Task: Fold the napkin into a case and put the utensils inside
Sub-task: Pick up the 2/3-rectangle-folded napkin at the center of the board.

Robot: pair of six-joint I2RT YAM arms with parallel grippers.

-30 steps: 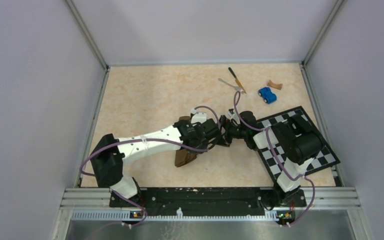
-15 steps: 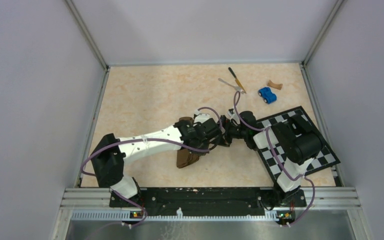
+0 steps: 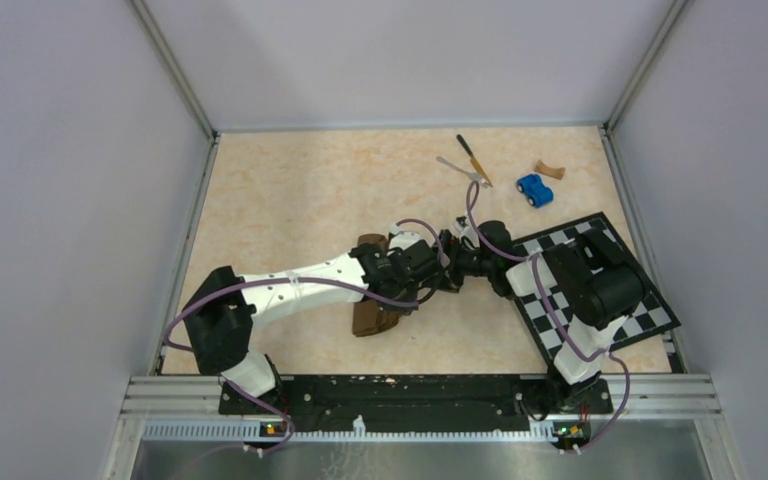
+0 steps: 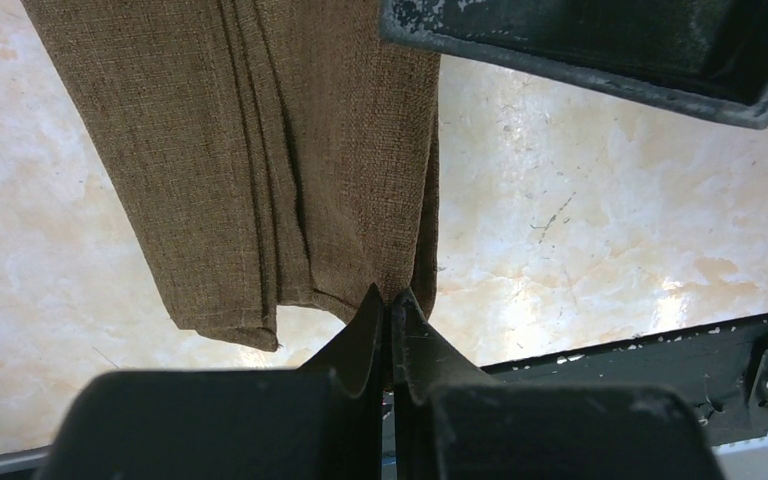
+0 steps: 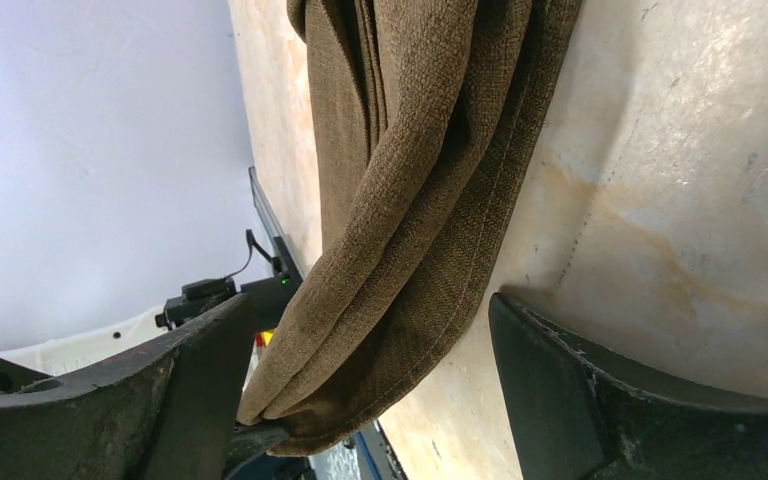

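Up close, left gripper [image 4: 388, 300] pinches napkin [image 4: 210, 150]; overhead, grip seems hidden

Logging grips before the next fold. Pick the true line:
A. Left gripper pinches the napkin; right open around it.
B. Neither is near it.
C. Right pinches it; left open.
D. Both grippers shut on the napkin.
A: the left gripper is closed on an edge of the napkin, while the right gripper stands wide open with the cloth between its fingers.

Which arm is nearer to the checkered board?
Right. The right arm reaches out from directly over the checkered board; the left arm lies well to the board's left, apart from it.
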